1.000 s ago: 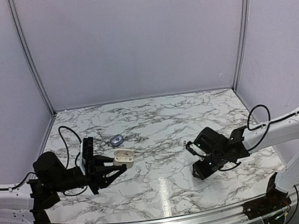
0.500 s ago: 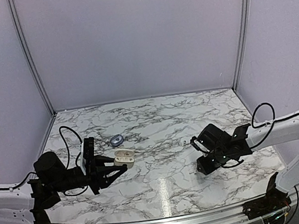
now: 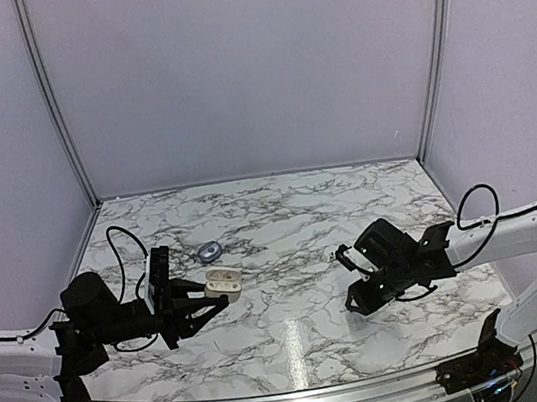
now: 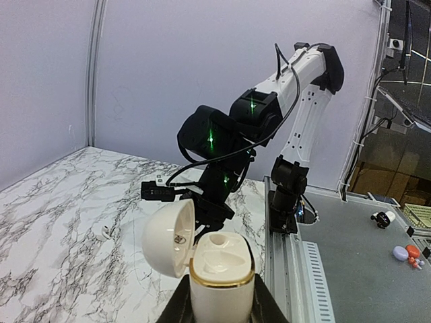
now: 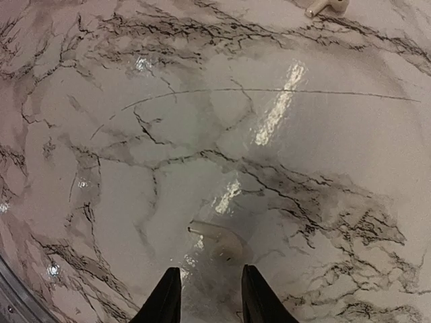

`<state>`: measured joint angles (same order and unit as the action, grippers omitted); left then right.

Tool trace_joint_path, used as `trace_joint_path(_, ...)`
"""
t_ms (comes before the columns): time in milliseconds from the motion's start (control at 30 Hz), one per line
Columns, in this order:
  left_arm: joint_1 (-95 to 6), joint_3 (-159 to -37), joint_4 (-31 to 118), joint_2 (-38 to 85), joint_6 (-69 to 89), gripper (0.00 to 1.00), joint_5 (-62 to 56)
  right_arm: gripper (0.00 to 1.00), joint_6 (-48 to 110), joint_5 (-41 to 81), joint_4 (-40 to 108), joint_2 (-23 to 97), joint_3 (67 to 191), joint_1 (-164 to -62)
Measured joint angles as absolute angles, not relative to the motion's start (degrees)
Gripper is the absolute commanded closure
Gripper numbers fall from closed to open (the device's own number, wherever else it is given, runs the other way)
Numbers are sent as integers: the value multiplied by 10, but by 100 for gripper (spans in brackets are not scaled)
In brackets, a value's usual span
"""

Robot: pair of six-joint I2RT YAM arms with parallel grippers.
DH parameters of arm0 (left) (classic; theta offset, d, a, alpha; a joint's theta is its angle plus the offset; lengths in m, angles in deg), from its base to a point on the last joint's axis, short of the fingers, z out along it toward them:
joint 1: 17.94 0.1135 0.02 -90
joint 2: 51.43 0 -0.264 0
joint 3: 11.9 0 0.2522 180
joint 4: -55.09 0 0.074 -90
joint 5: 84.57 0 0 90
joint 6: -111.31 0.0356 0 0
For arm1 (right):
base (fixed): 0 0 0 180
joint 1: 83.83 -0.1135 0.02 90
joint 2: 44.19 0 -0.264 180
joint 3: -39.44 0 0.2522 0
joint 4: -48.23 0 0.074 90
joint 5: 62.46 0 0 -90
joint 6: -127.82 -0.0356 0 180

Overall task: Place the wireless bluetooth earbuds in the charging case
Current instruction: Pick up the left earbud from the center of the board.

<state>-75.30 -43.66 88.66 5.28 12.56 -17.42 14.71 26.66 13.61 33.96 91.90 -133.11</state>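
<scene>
Right gripper [image 5: 205, 286] had its jaws apart, poised just short of one tiny whitish plastic earbud [image 5: 217, 240] lying toward the near edge of the marble bench [image 5: 101, 101]. Left gripper [image 4: 221, 306] was clamped on the open cream plastic charging case [image 4: 222, 269]. Pick-up step, I'd say; next needs a careful drop and pinch.

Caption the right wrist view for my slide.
Open right gripper poised by one earbud on marble; another earbud lies beyond.

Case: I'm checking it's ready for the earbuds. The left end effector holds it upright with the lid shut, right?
No, the lid is open, hinged back beside the case, as the left wrist view shows. The left end effector does hold it upright.
</scene>
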Motion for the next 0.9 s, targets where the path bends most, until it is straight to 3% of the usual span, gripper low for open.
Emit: trace_joint_path(900, -753, -437, 887, 57, 126, 97, -174, 78, 146, 282, 166, 401, 916, -1331)
